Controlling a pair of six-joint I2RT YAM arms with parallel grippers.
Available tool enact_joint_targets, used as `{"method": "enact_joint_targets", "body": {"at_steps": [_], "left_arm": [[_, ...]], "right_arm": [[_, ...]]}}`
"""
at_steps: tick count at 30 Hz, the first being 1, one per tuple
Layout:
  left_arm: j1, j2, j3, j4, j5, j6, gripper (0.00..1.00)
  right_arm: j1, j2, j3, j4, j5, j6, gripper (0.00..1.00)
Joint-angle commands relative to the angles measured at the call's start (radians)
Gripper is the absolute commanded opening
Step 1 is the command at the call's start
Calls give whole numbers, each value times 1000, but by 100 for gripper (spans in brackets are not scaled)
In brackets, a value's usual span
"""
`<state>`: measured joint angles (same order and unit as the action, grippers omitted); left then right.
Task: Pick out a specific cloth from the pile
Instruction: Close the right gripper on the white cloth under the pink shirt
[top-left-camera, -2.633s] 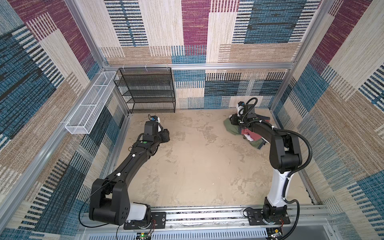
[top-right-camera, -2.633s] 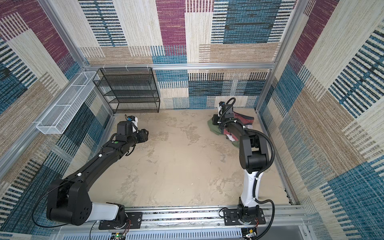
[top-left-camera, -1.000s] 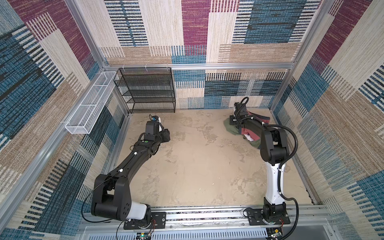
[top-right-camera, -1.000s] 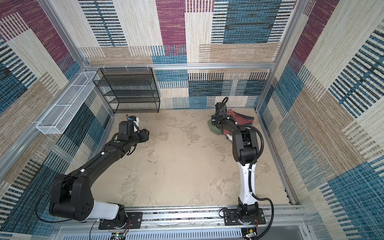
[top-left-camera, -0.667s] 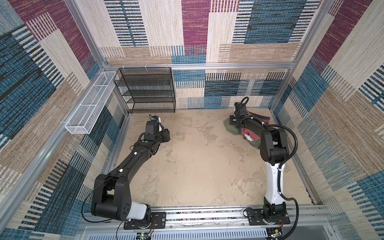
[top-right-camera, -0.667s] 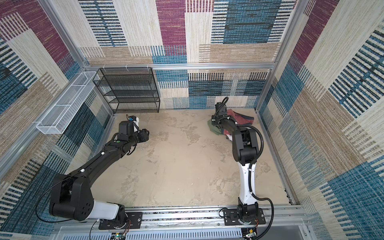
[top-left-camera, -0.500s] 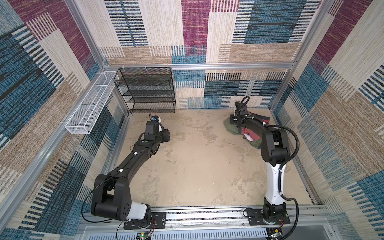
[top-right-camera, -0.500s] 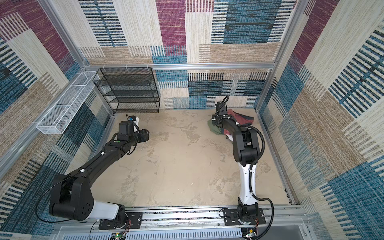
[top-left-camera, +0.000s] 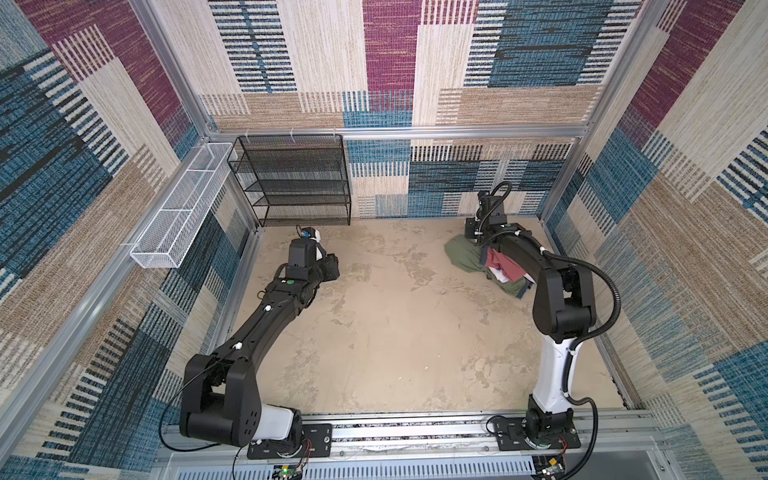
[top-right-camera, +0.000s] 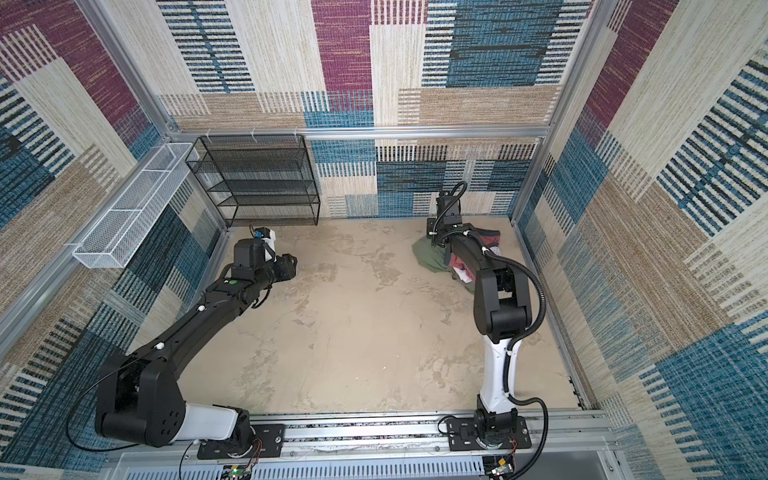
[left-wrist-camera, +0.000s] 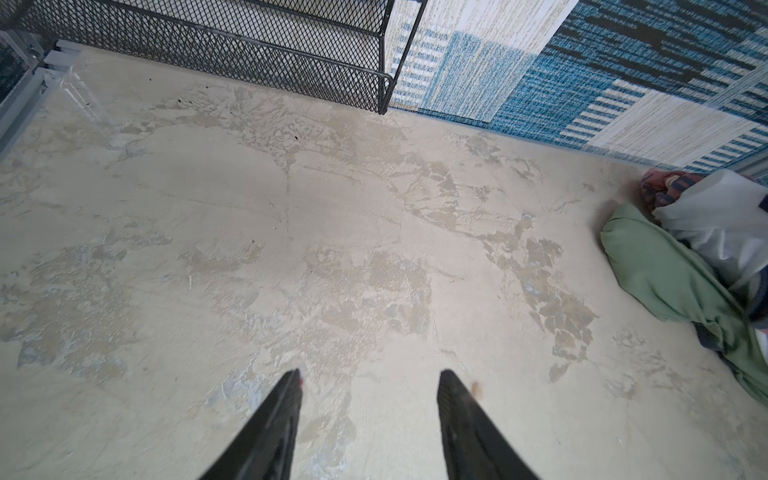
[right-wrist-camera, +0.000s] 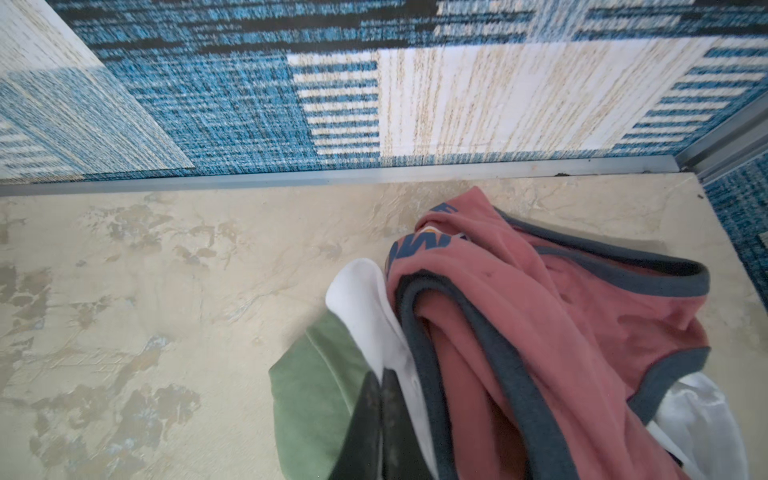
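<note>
Right now the pile (top-left-camera: 490, 266) sits against the back wall in the far corner, well apart from the black rack (top-left-camera: 295, 178), and the right tool (right-wrist-camera: 380, 419) is above it with its jaws fully closed. In the right wrist view the dark fingers (right-wrist-camera: 365, 415) meet at the seam where the cloth (right-wrist-camera: 365, 307) lies between the green garment (right-wrist-camera: 320, 395) and the red garment (right-wrist-camera: 540, 332); they seem to pinch the white fold, though green fabric may be caught as well, and I cannot tell for sure which layers are inside. That is the main risk: if the grip holds two layers, a lift would drag the green garment along, and the red garment draped over the cloth could ride up with it or tumble off. A thin pinch could also slip free once the weight of the heap pulls on it. The left tool (left-wrist-camera: 370, 382) hovers over bare tabletop (left-wrist-camera: 291, 249) on the rack side, jaws about half apart and holding nothing, too far from the pile to pin it down. As for writing, the red garment carries dark blue block letters, folded over and not readable; no brand or label shows elsewhere.
</note>
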<state>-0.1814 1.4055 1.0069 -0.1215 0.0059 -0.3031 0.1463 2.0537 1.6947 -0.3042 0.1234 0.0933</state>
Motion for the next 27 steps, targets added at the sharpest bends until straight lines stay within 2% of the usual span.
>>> {"method": "enact_joint_targets", "body": {"at_steps": [1,27], "left_arm": [[0,-11,14,-16,14,2,56],[0,-52,25,-39,52,-5,54]], "right_arm": [[-2,-25,8,35,-6,8,0],[-24,-194,1,14,-73,26,0]]}}
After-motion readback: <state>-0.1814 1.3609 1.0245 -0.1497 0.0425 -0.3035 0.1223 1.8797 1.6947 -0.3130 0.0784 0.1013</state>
